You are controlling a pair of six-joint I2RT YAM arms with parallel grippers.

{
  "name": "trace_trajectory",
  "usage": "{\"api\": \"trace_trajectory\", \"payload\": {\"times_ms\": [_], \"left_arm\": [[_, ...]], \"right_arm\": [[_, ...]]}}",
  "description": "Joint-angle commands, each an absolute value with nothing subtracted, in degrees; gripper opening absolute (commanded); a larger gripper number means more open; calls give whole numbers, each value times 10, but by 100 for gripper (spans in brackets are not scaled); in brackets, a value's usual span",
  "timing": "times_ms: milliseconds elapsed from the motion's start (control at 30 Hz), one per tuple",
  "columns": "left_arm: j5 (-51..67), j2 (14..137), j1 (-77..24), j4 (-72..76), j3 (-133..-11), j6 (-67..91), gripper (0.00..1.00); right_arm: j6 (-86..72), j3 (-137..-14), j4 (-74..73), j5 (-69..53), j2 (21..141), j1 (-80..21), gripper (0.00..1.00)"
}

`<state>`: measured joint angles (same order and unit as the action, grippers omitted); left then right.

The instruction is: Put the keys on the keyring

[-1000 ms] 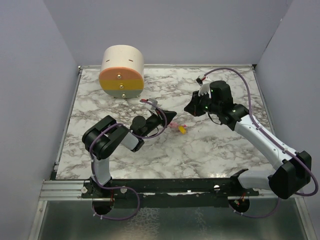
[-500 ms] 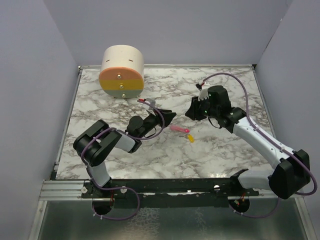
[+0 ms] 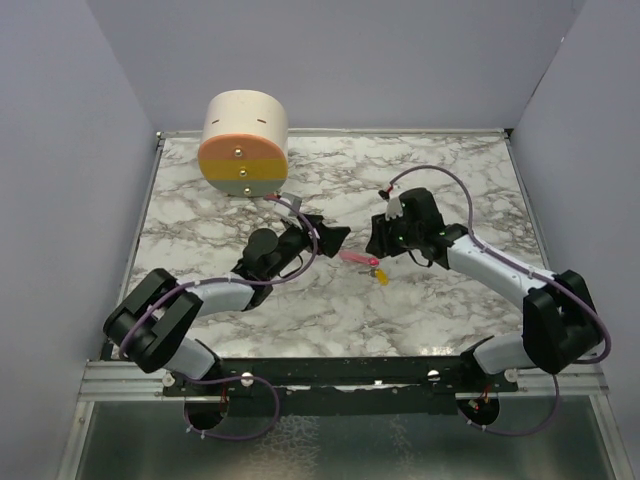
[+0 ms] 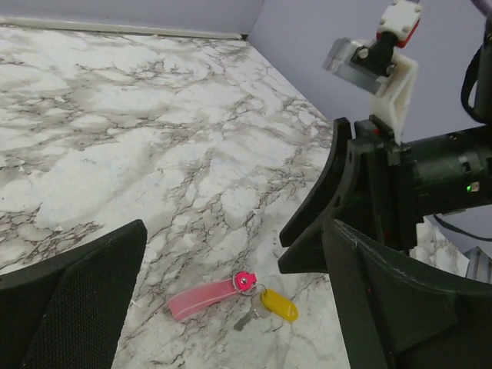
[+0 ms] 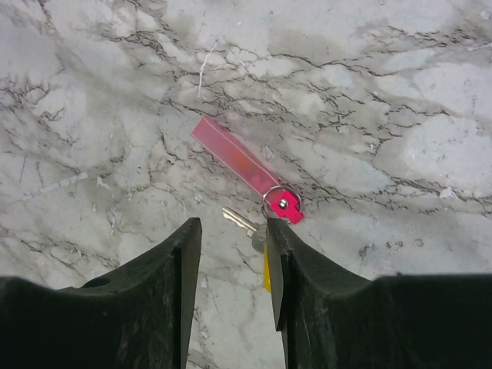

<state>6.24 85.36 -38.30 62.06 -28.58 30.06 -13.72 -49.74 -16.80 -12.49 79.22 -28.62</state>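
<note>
Veined marble tabletop (image 3: 450, 300); flat pink keyring (image 4: 201, 298), yellow oblong keys (image 4: 279, 306) touching.

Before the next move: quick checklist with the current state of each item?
1. left gripper jaws open, nothing held: ok.
2. right gripper jaws open, nothing held: ok.
3. keyring lying flat on the table, seen by both wrist cameras: ok.
4. key lying at the metal ring end of the strap: ok.
5. Key already threaded on the ring: cannot tell.
6. Key fully visible in the right wrist view: not ok, the yellow head is partly hidden behind a finger.
</note>
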Motion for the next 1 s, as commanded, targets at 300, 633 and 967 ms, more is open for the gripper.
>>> {"api": "trace_trajectory", "payload": {"times_ms": [300,633,967], "left_arm": [[3,708,-352,480,-259,291,99],[-2,643,-330,446,-237,284,99],[3,629,-317,440,-231,284,99]], "right_arm": [[-51,-553,-76,-104,926,-351,52],[18,-591,-83,-67,975,-375,57],[42,-609,-102,-52,1012,-388,58]]}}
